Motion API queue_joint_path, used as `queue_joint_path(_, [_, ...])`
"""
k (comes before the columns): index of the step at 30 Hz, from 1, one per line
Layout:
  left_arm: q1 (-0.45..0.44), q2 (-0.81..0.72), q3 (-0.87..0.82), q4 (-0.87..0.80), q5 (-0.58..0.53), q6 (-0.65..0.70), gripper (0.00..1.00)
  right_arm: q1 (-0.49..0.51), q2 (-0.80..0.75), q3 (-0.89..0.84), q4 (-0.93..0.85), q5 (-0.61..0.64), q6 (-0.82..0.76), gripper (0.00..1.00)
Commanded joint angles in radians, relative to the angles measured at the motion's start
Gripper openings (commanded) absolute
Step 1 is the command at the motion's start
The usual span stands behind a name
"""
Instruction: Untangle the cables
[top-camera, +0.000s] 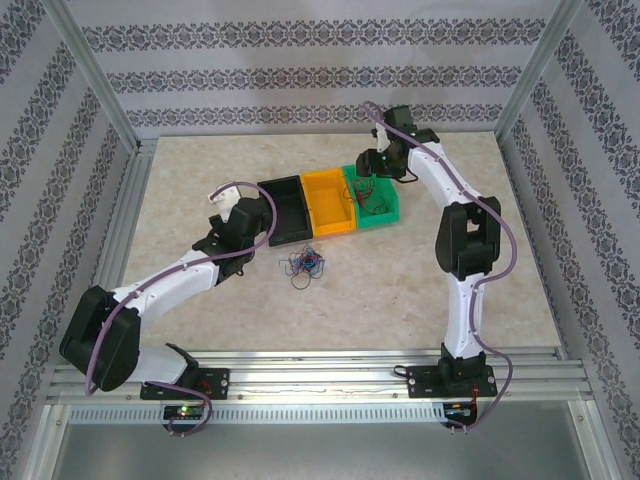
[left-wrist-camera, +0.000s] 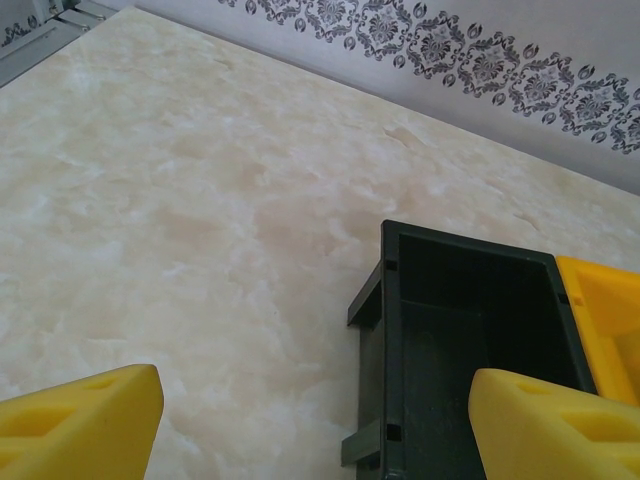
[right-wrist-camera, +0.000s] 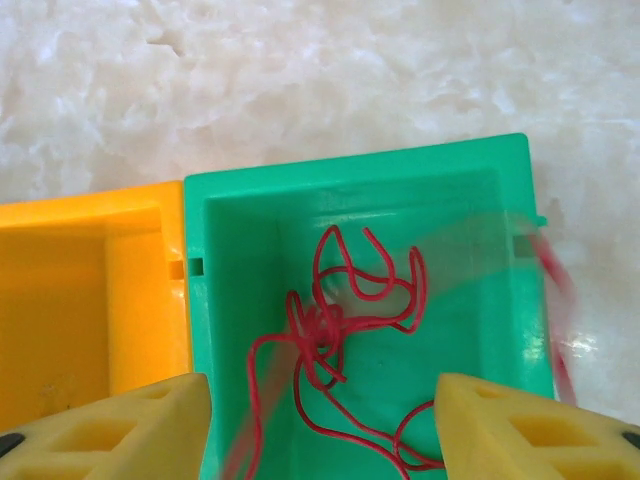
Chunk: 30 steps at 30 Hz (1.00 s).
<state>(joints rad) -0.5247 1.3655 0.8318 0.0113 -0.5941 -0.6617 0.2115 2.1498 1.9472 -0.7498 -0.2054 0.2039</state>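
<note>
- Three bins sit in a row mid-table, touching side to side: black bin (top-camera: 285, 208) on the left, orange bin (top-camera: 328, 200) in the middle, green bin (right-wrist-camera: 360, 160) on the right.
- The green bin holds loose red wires (right-wrist-camera: 350, 310), looped and knotted near the middle of its floor. There is also a blurred red streak by its right rim (too smeared to tell what it is).
- The black bin's floor and walls show bare in the left wrist view. The visible part of the orange bin is plain orange.
- The cable tangle (top-camera: 304, 265) of red, blue and dark strands lies on the table just in front of the black and orange bins, outside all three.
- The right gripper (right-wrist-camera: 325, 430) hangs over the green bin with its yellow pads spread apart and nothing pinched between them.
- The left gripper (left-wrist-camera: 315, 430) is at the left end of the black bin, pads wide apart and released, with nothing between them.
- The table (top-camera: 200, 160) is a beige marble-pattern top.
- The walls (top-camera: 300, 75) are pale with dark ornamental bands. An aluminium frame (top-camera: 330, 365) runs along the near edge, with posts at the corners.
</note>
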Motion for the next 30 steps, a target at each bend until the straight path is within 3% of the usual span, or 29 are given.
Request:
queue_joint_path(1, [-0.014, 0.007, 0.028, 0.029, 0.001, 0.022, 0.8, 0.0, -0.051, -0.068, 0.007, 0.031, -0.021, 0.64])
queue_joint_path(13, [-0.017, 0.003, 0.006, 0.036, -0.004, 0.008, 0.8, 0.071, -0.19, -0.215, 0.151, -0.003, -0.023, 0.6])
queue_joint_path(18, [-0.017, 0.003, 0.005, 0.033, -0.005, 0.002, 0.81, 0.119, -0.096, -0.077, 0.09, 0.024, -0.037, 0.6])
queue_joint_path(26, [-0.017, -0.022, -0.009, 0.015, -0.032, 0.002, 0.81, 0.122, 0.085, 0.184, 0.0, 0.198, -0.038, 0.57])
queue_joint_path(30, [-0.017, -0.023, -0.01, 0.009, -0.042, 0.004, 0.81, 0.12, 0.158, 0.273, -0.04, 0.196, -0.046, 0.56])
